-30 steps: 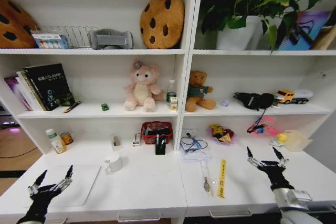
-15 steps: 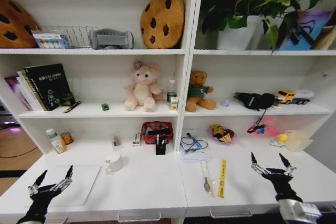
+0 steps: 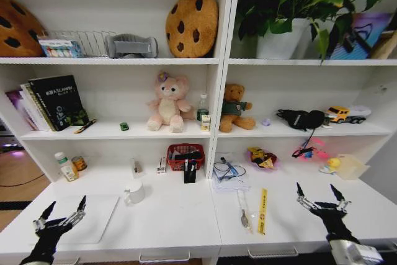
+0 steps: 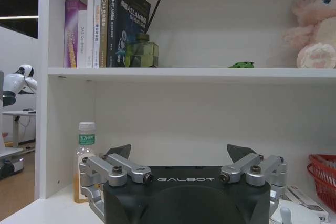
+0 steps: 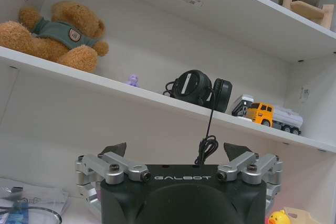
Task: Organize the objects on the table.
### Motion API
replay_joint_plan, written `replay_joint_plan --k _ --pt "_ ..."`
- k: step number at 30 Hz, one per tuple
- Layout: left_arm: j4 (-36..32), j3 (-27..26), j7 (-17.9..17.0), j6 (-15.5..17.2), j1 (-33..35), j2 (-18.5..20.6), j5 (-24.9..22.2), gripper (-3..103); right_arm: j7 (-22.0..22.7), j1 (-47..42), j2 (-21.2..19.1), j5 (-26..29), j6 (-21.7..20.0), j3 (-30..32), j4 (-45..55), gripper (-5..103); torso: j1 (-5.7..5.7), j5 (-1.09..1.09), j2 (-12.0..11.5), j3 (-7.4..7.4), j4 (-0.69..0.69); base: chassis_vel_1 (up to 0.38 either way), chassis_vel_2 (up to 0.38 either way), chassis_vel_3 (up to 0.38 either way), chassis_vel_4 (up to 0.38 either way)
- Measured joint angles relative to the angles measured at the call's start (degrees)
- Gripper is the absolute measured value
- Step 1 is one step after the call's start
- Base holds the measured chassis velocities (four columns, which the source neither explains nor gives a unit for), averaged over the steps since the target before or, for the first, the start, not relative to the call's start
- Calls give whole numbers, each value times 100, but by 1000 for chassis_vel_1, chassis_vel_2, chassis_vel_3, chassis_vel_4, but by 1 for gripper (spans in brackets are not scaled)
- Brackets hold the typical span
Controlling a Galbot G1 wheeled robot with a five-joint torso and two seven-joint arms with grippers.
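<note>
Slightly nearer now, right pincer (image 3: 321, 198) and left pincer (image 3: 62, 212) hover spread over the table (image 3: 180, 215)

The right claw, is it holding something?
No, the right claw hangs open over the bare desk, with nothing between its fingers and the yellow ruler lying apart from it.

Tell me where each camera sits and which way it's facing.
Head: high, looking forward and down at the desk and shelves; left gripper and right gripper both open.
Left wrist: low, facing the books; own fingers.
Right wrist: tilted up at the headphones; own fingers.
Shared: toy truck.
</note>
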Motion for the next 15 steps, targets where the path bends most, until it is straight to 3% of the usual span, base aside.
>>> replay_joint_plan --k 15 --pt "0 0 0 0 0 0 0 100 -5 10 -2 7 -4 -6 -9 100 0 0 0 0 0 5 7 -5 -10"
